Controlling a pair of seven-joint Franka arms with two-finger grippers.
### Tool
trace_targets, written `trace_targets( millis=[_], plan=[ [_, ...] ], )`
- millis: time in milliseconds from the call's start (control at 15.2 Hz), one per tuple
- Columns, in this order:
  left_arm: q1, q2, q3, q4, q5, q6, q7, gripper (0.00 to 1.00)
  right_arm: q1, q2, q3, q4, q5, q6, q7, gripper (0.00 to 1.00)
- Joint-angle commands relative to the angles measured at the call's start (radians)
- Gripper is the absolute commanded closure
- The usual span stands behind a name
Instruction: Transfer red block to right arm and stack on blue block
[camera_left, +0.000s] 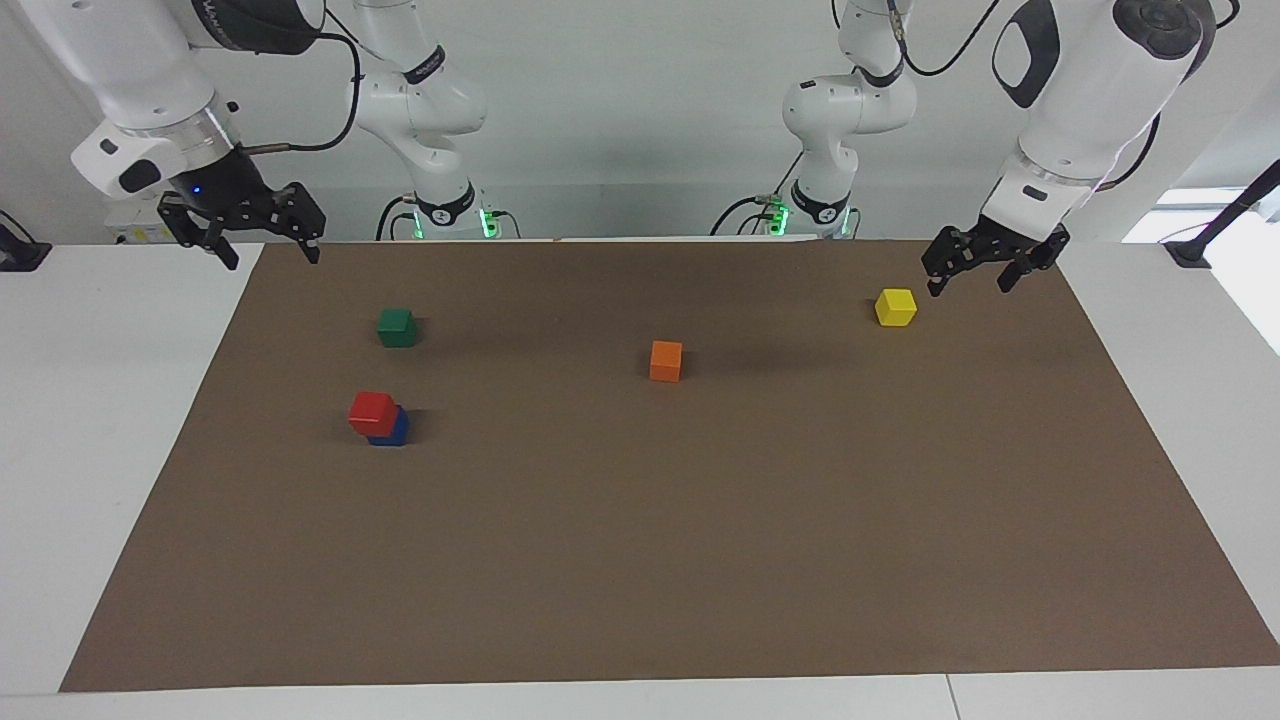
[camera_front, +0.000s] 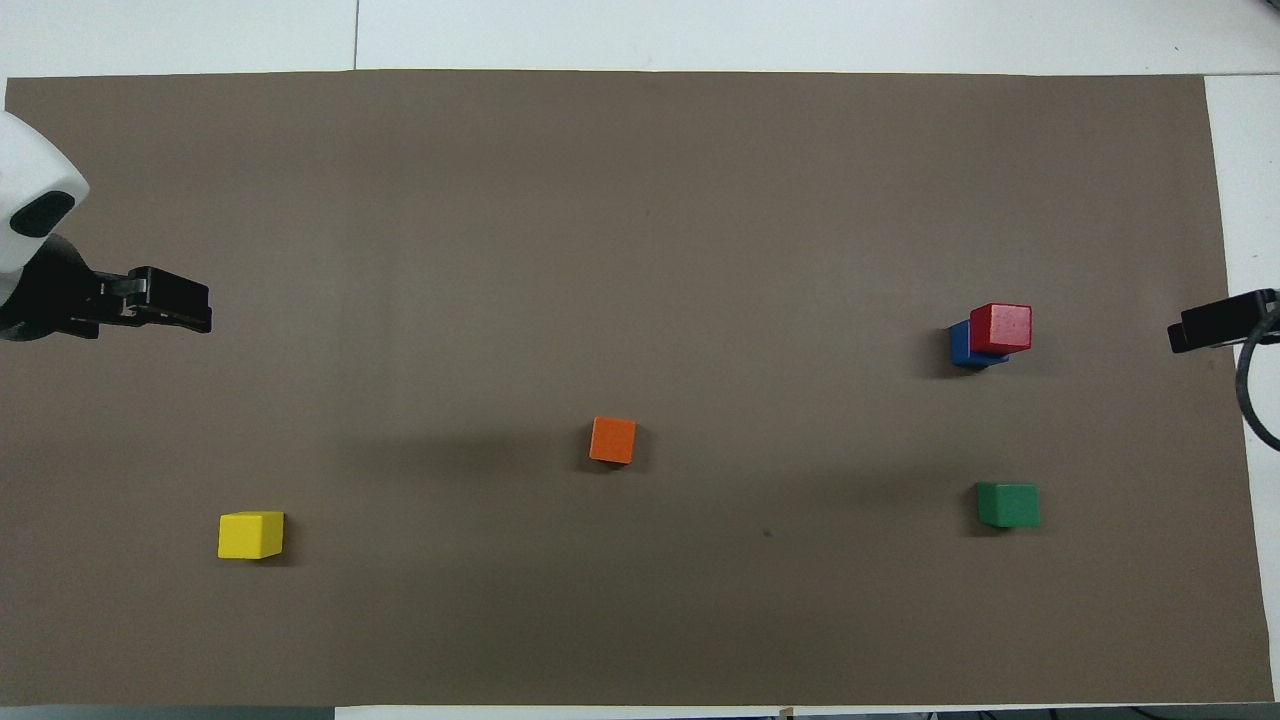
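Fingers spread and empty on right gripper (camera_left: 268, 246), raised over the mat's (camera_left: 700, 560) edge; left gripper (camera_left: 968, 274) likewise, beside yellow block (camera_left: 895, 306). Red block (camera_left: 373, 412) sits skewed atop blue block (camera_left: 393, 431): likely light, rigid, smooth; grip opposite flat sides.

A bright red block (camera_left: 372, 411) tops a deep blue block (camera_left: 392, 431); green (camera_left: 396, 327), orange (camera_left: 665, 360) and yellow (camera_left: 895, 306) cubes dot plain brown matting (camera_left: 700, 550) on the white tabletop (camera_left: 90, 420).

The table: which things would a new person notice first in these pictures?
The red block sits on the blue block toward the right arm's end, slightly offset. The green block, orange block and yellow block lie singly on the brown mat. The right gripper and left gripper hang open, holding nothing.
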Motion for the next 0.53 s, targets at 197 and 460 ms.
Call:
trace_targets(
  millis=[197, 460],
  plan=[
    [0.009, -0.012, -0.003, 0.0, -0.016, -0.016, 0.007, 0.0, -0.002, -0.084, 0.003, -0.113, 0.005, 0.019, -0.006, 0.0],
    [0.009, -0.012, -0.003, 0.0, -0.016, -0.016, 0.007, 0.0, 0.05, -0.055, -0.069, -0.067, -0.002, 0.002, -0.009, 0.0]
  ],
)
